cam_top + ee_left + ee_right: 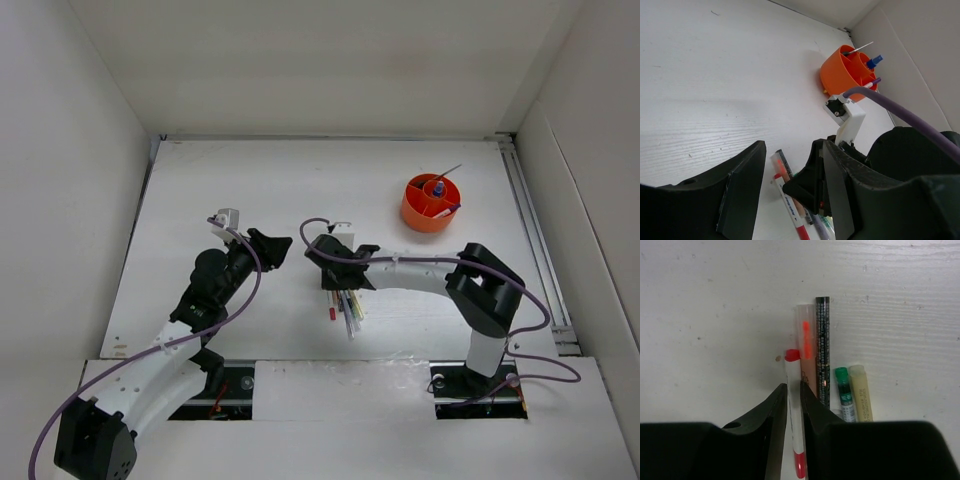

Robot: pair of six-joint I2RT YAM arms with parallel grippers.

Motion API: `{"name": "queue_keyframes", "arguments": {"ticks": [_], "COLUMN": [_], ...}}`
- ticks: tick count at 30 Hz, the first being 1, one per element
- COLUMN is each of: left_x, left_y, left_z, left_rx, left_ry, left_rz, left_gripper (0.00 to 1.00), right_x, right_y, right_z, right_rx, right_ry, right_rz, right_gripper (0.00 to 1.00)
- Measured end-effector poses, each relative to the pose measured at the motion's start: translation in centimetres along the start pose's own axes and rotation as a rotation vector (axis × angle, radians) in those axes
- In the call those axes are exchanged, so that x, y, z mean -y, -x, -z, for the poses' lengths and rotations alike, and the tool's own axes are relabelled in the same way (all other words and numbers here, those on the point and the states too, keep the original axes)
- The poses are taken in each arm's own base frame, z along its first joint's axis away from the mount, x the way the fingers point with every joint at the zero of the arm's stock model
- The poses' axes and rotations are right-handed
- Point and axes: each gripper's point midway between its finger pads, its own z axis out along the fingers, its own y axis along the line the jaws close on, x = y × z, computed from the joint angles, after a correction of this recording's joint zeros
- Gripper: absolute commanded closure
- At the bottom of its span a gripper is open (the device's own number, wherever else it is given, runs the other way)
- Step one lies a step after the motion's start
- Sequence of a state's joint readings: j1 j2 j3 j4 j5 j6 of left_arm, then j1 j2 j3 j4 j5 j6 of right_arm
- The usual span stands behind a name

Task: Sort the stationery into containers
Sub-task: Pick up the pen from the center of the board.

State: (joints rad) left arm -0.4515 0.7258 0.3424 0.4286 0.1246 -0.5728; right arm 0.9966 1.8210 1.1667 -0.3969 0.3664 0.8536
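Several pens lie side by side on the white table (300, 200) under my right gripper (340, 290). In the right wrist view that gripper (793, 387) is shut on a white pen with red ends (795, 415), which lies flat. To its right lie a pale marker with an orange tip (806, 340), a dark pen (822, 340), a green-capped marker (843, 390) and a yellowish one (860, 390). The orange holder (430, 203) stands at the far right with a blue-capped bottle (438, 186) and thin pens in it. My left gripper (275, 245) hangs open and empty to the left of the pens.
In the left wrist view my left gripper (792, 150) faces the right gripper's black body (810, 180), with the pens (787, 200) below and the holder (840, 75) beyond. White walls enclose the table on the left, back and right. A purple cable (910, 117) runs along the right arm.
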Motion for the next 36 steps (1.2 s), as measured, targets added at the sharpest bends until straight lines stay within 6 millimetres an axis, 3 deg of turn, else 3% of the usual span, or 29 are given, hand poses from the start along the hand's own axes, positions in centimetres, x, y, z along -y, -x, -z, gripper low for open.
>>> {"name": "queue_keyframes", "arguments": {"ticks": [9,13,21,22,27,33,36], "left_x": [0.1,0.1,0.4,0.4,0.4,0.3,0.3], "left_y": [0.1,0.1,0.5,0.5,0.6,0.8,0.8], "left_z": [0.0,0.1,0.3,0.3,0.4,0.5,0.5], "left_rx": [0.004,0.005,0.018,0.019,0.022,0.030,0.030], "left_ry": [-0.003,-0.003,-0.011,-0.012,-0.011,-0.007,-0.007], "left_rz": [0.000,0.000,-0.002,-0.002,-0.002,-0.008,-0.010], "left_gripper": [0.54,0.54,0.54,0.54,0.54,0.54,0.54], "right_x": [-0.9,-1.2,-1.2,-1.2,-1.4,-1.6,-2.2], "right_y": [0.0,-0.1,-0.2,-0.2,0.0,0.3,2.2], "right_z": [-1.0,-1.2,-1.6,-1.6,-1.7,-1.4,0.0], "right_rx": [-0.005,-0.001,-0.005,-0.005,-0.003,0.001,0.039], "right_ry": [-0.012,-0.018,-0.040,-0.040,-0.047,-0.035,-0.002], "right_rz": [0.006,0.014,0.025,0.025,0.028,0.031,0.018], "right_gripper": [0.83,0.71,0.70,0.71,0.96,0.98,0.98]}}
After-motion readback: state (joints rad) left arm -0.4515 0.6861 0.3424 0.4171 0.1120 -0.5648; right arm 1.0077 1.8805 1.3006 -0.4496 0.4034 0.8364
